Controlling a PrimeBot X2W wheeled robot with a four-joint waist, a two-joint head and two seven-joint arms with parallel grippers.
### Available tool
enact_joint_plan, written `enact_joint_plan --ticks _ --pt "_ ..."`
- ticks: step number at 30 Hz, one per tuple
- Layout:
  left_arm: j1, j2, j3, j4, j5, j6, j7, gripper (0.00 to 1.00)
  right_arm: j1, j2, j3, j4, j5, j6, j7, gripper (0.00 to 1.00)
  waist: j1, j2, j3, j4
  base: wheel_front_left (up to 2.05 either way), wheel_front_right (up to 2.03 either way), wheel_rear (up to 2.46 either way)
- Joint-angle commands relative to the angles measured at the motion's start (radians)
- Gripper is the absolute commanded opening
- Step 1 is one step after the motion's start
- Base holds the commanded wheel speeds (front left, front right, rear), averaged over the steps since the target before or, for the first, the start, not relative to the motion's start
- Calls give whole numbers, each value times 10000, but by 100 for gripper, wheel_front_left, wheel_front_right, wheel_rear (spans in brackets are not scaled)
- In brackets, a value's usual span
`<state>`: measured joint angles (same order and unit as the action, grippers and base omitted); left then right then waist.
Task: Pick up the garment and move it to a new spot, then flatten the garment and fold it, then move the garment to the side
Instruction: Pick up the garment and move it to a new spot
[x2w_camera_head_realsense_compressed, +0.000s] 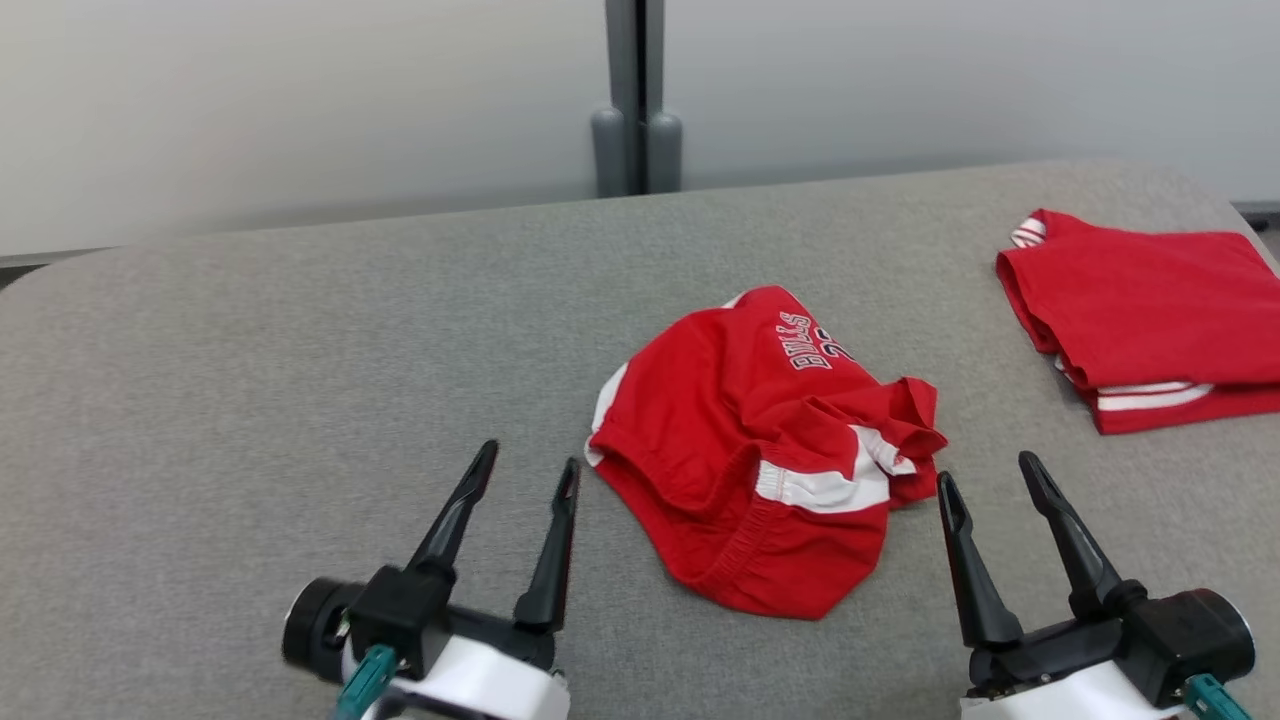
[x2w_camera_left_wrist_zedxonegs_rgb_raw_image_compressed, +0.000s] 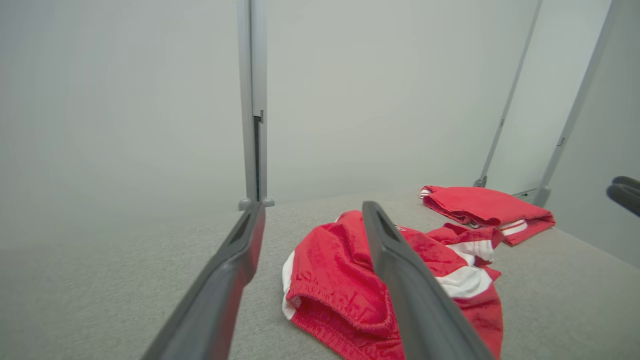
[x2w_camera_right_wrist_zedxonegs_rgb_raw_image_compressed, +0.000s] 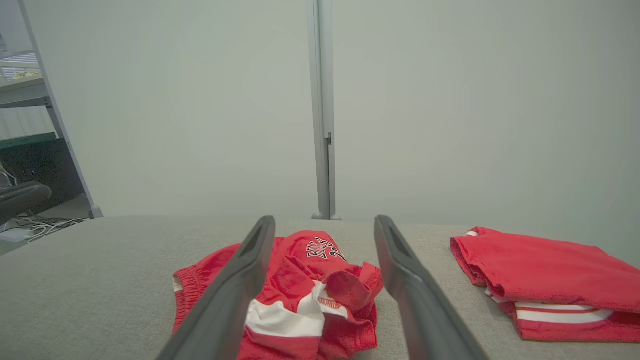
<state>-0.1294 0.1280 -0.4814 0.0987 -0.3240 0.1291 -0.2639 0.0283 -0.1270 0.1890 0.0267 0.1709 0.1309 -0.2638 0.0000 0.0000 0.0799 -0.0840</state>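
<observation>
The garment (x2w_camera_head_realsense_compressed: 760, 450) is a pair of red shorts with white side stripes and white lettering, lying crumpled on the grey table (x2w_camera_head_realsense_compressed: 300, 350) near its middle. It also appears in the left wrist view (x2w_camera_left_wrist_zedxonegs_rgb_raw_image_compressed: 340, 280) and the right wrist view (x2w_camera_right_wrist_zedxonegs_rgb_raw_image_compressed: 300, 285). My left gripper (x2w_camera_head_realsense_compressed: 528, 464) hovers open just left of the garment, with nothing between its fingers. At the garment's right edge my right gripper (x2w_camera_head_realsense_compressed: 988, 472) stands open too, also empty. Neither gripper touches the cloth.
A second red garment (x2w_camera_head_realsense_compressed: 1150, 310), folded with white stripes, lies at the table's back right edge. A grey post (x2w_camera_head_realsense_compressed: 635, 100) rises behind the table against a pale wall. Shelving and cables (x2w_camera_right_wrist_zedxonegs_rgb_raw_image_compressed: 30, 150) stand off the table to the left.
</observation>
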Motion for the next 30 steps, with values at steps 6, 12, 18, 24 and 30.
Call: enact_joint_plan --ticks 6,12,18,24,30 --pt "1806 -131 1480 -1700 1444 -91 2 100 540 182 -158 -97 -180 -7 -7 100 0 0 -1129 1132 0 0 0" --pt "3445 -506 2289 -1880 2055 -411 -1 100 1161 383 -317 -209 -254 -5 -7 100 0 0 -1496 1314 0 0 0" --pt "4040 -724 2825 -1677 1983 -459 -1 100 1551 508 -408 -67 -387 -5 -7 100 0 0 -1644 1363 0 0 0" --pt "3816 -757 3095 -1734 1764 -314 -1 100 1600 611 -503 -11 -309 -5 -7 100 0 0 -1650 1357 0 0 0" --pt "3668 -762 3178 -1764 1792 -276 -2 100 1554 645 -543 21 -223 -5 -7 100 0 0 -1544 1336 0 0 0"
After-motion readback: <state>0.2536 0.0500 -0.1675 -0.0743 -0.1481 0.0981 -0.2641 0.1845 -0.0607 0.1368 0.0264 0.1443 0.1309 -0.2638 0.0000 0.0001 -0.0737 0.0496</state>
